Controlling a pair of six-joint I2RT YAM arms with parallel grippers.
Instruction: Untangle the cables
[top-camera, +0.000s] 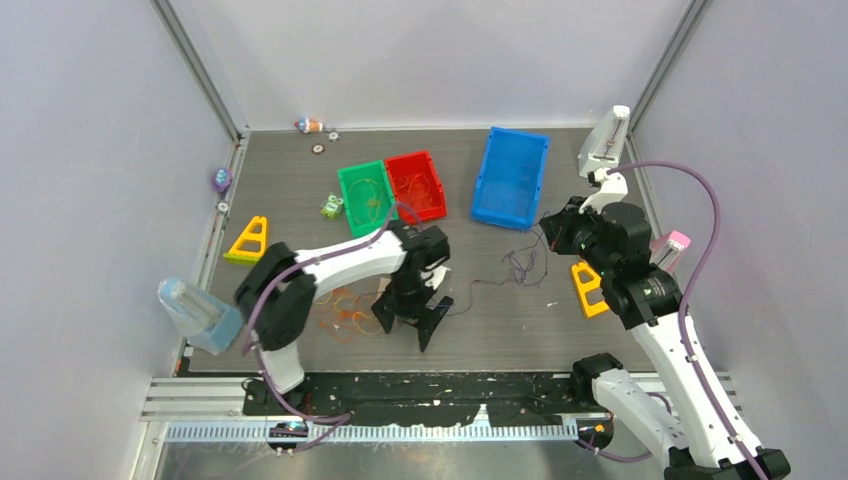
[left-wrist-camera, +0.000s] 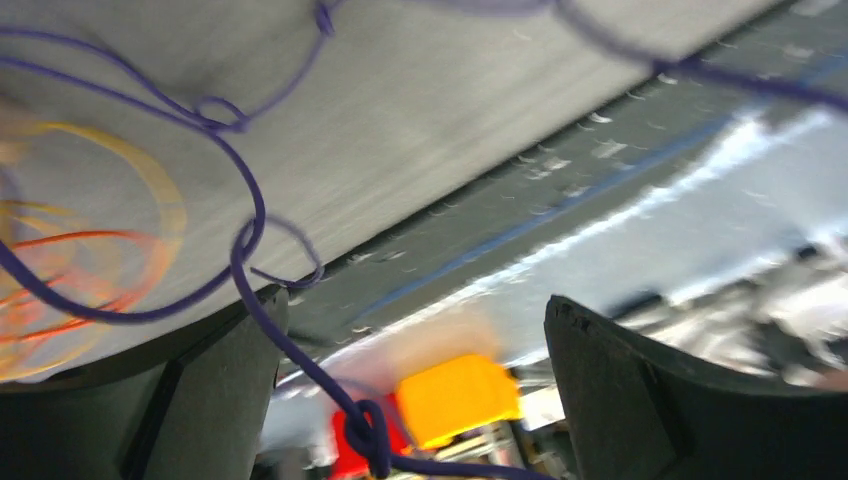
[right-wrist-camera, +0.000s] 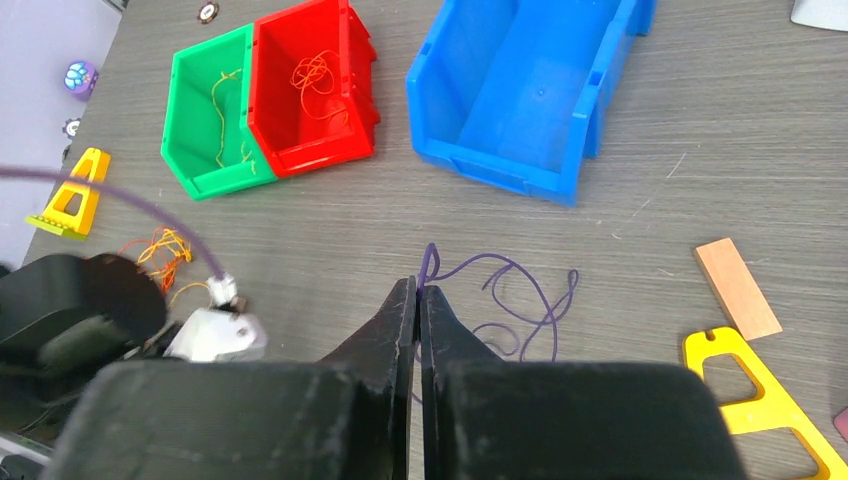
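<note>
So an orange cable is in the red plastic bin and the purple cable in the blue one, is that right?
No: the right wrist view shows the thin purple cable on the table in front of the blue plastic bin, not inside.

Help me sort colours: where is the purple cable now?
Top view: purple cable lies mid-table, right of centre, in front of the blue bin, one end pinched by the right tool.

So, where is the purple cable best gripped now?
Probably at the cable's outermost loop, coming straight down with jaws across the strand: there a single strand lies flat on the table, clear of the other loops and of the right gripper pinching it.
</note>
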